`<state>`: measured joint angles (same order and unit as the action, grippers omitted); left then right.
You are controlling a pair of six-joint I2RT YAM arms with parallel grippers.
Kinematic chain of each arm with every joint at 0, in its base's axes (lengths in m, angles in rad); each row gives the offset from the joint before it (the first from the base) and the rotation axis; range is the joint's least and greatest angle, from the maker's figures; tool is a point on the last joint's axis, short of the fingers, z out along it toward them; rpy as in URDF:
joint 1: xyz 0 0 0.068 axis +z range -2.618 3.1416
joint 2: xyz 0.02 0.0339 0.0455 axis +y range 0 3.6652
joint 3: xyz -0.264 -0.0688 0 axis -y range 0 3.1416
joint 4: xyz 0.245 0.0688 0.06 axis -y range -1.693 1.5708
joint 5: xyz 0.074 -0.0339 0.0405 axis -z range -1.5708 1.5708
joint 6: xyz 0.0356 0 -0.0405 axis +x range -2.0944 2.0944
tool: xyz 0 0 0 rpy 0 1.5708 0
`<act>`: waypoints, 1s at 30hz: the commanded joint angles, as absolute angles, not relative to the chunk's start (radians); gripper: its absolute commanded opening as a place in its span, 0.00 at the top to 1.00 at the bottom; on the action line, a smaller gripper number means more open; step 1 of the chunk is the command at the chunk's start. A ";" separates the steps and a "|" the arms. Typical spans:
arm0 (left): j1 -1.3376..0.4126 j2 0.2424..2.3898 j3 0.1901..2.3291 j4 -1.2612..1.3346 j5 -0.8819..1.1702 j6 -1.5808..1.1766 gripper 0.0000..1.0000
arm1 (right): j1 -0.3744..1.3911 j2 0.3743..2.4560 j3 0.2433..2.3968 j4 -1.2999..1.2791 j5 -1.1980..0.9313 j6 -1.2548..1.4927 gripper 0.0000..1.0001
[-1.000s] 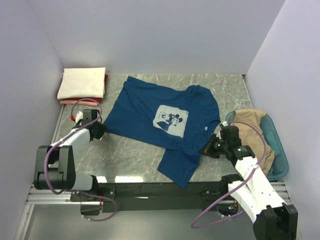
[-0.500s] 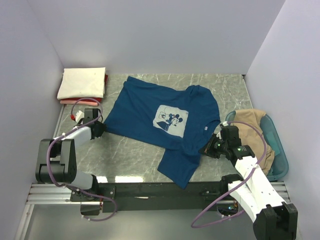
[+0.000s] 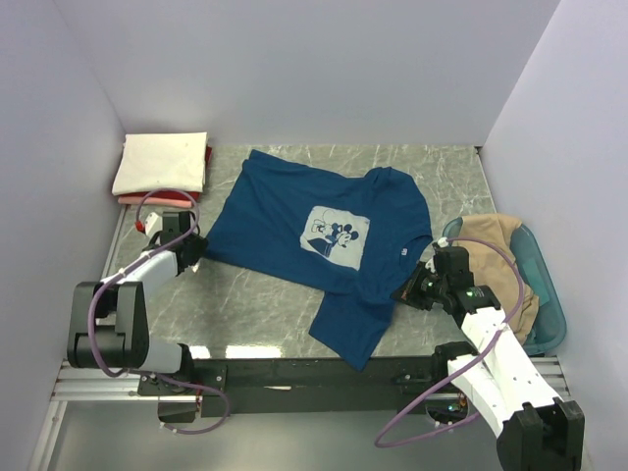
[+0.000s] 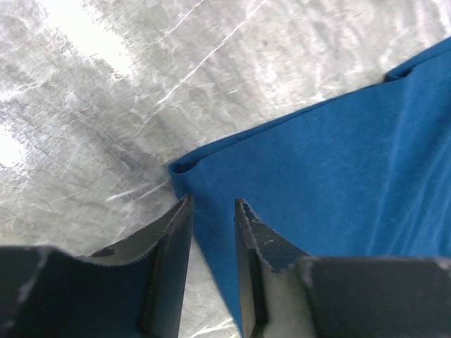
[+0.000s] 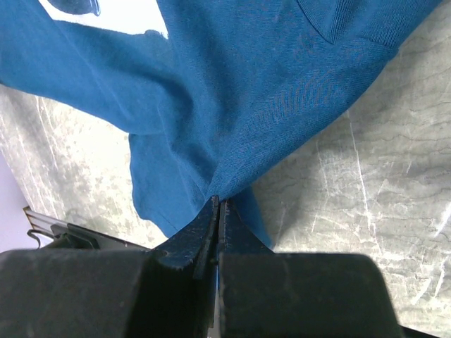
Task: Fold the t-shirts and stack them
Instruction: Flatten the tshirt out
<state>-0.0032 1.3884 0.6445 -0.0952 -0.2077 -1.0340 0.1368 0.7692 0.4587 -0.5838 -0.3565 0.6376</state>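
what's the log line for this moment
left gripper: open over blue shirt corner | right gripper: shut on blue shirt edge | blue shirt: spread out, unfolded

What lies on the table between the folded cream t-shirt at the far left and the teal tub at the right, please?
The dark blue t-shirt lies there, spread out with its print up, as the top view shows.

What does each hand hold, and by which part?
Right hand pinches the blue t-shirt at its right edge; left hand, open at a corner, holds nothing.
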 commanded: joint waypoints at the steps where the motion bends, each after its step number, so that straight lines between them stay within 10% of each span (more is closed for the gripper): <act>1: -0.003 1.414 0.649 -0.077 -0.221 -1.032 0.66 | 0.130 0.767 0.476 -0.551 -0.353 0.630 1.00; 26: -0.005 1.493 0.652 -0.084 -0.252 -1.052 0.66 | 0.127 0.799 0.489 -0.519 -0.354 0.640 1.00; 30: -0.003 1.511 0.686 -0.060 -0.219 -1.046 0.81 | 0.124 0.813 0.532 -0.525 -0.341 0.640 1.00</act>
<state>-0.0032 1.4887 0.6537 -0.0654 -0.2348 -1.0470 0.1364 0.8040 0.4622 -0.5568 -0.3557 0.6380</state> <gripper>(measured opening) 0.230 0.009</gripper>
